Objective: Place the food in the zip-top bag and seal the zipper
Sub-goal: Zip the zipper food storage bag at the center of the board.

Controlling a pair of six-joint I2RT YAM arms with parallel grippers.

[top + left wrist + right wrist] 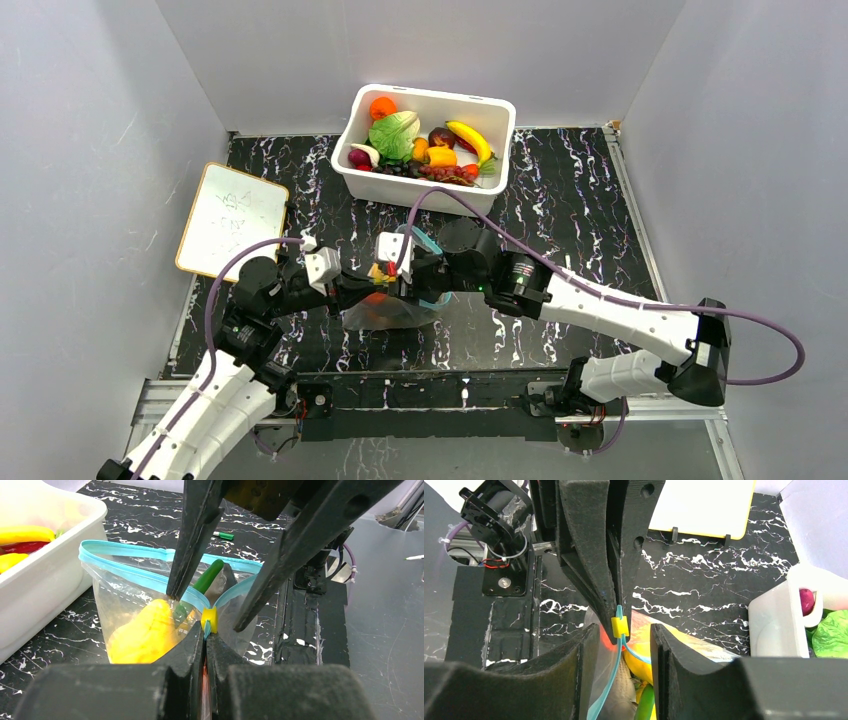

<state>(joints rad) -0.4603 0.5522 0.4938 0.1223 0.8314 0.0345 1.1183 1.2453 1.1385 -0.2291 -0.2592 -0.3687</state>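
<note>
- Left gripper (205, 641): fingers pressed together, clamped on the end of the thin teal-blue zipper strip (125, 569), right at its small yellow slider (210, 619).
- Right gripper (624, 636): fingers apart, one on either side of the zipper strip beside the slider, not pinching it.
- Clear crinkly zip-top bag (110, 595): hanging from the left gripper over the black marbled table (560, 215) between the two arms, mouth gaping wide, not yet sealed.
- Inside the bag: a yellow toy fruit (142, 635) and a green stalk-like piece (209, 576). Also something orange low down in the overhead view, too blurred to name.
- White rectangular plastic tub (370, 185): at the far edge of the table, near the bag, holding more toy food. Among it are a yellow banana (468, 138), a green leafy cabbage (393, 135) and a round orange fruit (382, 107).
- Small wooden-framed whiteboard (232, 215): at the far left, well apart from the bag.
</note>
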